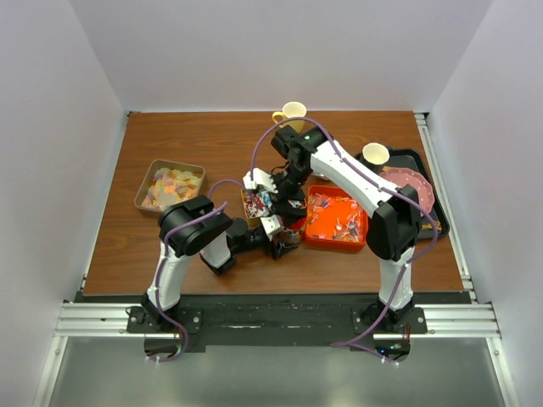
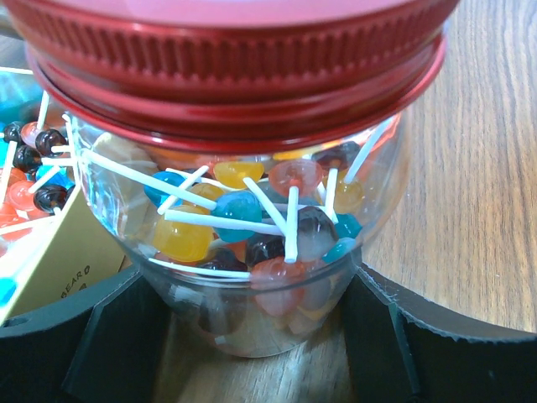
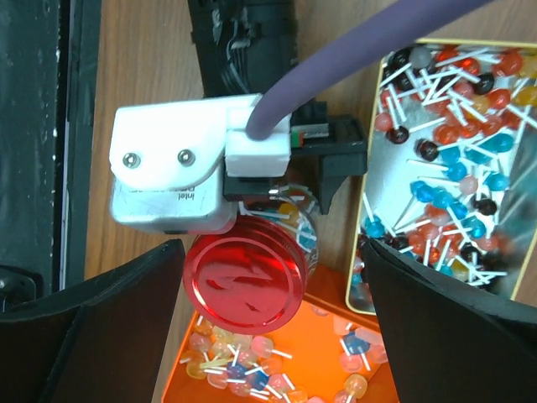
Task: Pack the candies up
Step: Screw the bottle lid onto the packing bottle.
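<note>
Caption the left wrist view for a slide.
Left fingers grip a clear jar of lollipops capped by a red lid.

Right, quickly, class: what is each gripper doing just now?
Left gripper: closed on the jar of lollipops, with its red lid on.
Right gripper: open, holding nothing, above the lid.

The brown wooden surface [image 1: 212, 140] carries 4 containers in a loose row across its middle: a brown tray [image 1: 145, 183] of pastel candies [image 1: 170, 186] at the left, a gold tin [image 3: 388, 176] of stick candies near the centre, an orange tray [image 1: 333, 245] just to the right of that tin, also holding candies, and a black tray [image 1: 417, 159] against the right edge. 1 yellow mug [image 1: 293, 111] stands at the far edge, well apart from the brown tray.
</note>
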`<state>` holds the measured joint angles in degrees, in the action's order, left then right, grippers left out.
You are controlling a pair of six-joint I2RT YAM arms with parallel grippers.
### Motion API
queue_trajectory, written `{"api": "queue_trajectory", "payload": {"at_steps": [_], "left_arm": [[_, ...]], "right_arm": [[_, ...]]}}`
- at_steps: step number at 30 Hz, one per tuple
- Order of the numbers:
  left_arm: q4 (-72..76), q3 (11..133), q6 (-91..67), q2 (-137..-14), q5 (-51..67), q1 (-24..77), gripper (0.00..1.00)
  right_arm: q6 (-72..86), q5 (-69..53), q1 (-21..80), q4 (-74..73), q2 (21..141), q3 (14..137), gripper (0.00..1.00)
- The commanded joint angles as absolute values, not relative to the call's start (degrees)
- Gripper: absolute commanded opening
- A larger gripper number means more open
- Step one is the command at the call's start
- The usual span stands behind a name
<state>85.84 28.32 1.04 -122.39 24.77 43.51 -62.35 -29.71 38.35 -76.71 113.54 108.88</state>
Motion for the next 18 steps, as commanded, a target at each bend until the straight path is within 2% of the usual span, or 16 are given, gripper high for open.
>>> {"api": "queue_trajectory", "payload": {"at_steps": [1, 12, 18], "left_arm": [[78.40, 27.86, 0.62, -125.33, 20.22, 41.75, 0.00], [77.52, 28.56, 0.44, -125.95, 21.01, 41.13, 0.00], [77.26, 28.48, 0.44, -125.86, 21.27, 41.13, 0.00]], "right_arm": [[-63.98, -29.27, 38.06, -90.79, 108.99, 105.48, 0.91], [-63.11, -25.93, 35.95, -90.88, 102.93, 98.71, 0.90], [-62.05, -22.95, 34.28, -90.88, 97.14, 91.16, 0.90]]}}
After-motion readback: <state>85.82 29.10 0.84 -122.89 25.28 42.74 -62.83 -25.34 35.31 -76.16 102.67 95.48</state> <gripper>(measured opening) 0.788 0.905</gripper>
